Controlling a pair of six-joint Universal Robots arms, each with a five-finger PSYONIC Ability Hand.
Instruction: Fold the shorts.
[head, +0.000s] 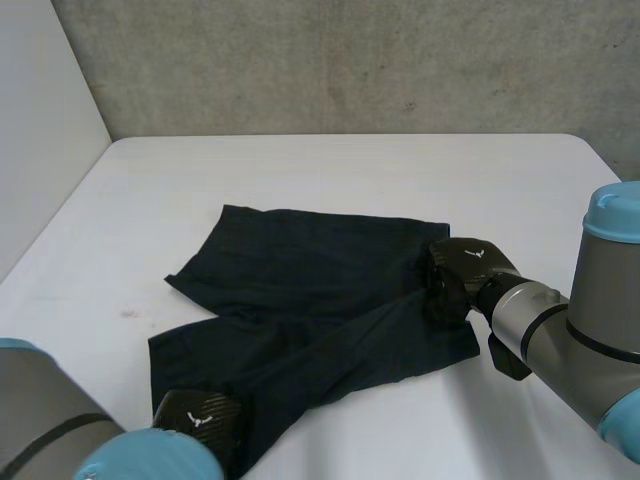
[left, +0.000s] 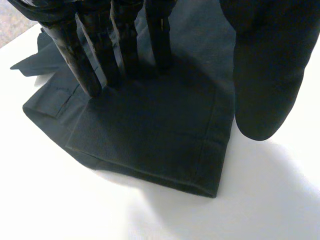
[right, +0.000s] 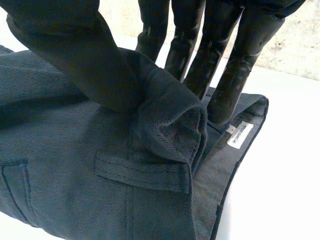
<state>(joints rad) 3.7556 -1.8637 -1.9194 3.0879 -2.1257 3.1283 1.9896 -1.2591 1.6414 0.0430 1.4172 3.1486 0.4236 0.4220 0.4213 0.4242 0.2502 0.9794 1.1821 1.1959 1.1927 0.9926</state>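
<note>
white table (head: 350, 170), grey concrete wall (head: 350, 60)

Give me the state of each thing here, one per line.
shorts: spread on the table, not yet folded, waistband bunched into a ridge at one end.
left robot hand: open, straight fingers resting on a leg near its hem.
right robot hand: shut, pinching the waistband ridge between thumb and fingers.
white label: exposed inside the waistband.

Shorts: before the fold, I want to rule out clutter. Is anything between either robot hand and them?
Nothing visible. The right robot hand pinches the waistband of the shorts, and the left robot hand presses straight fingers on one leg; nothing else lies on the cloth.
</note>
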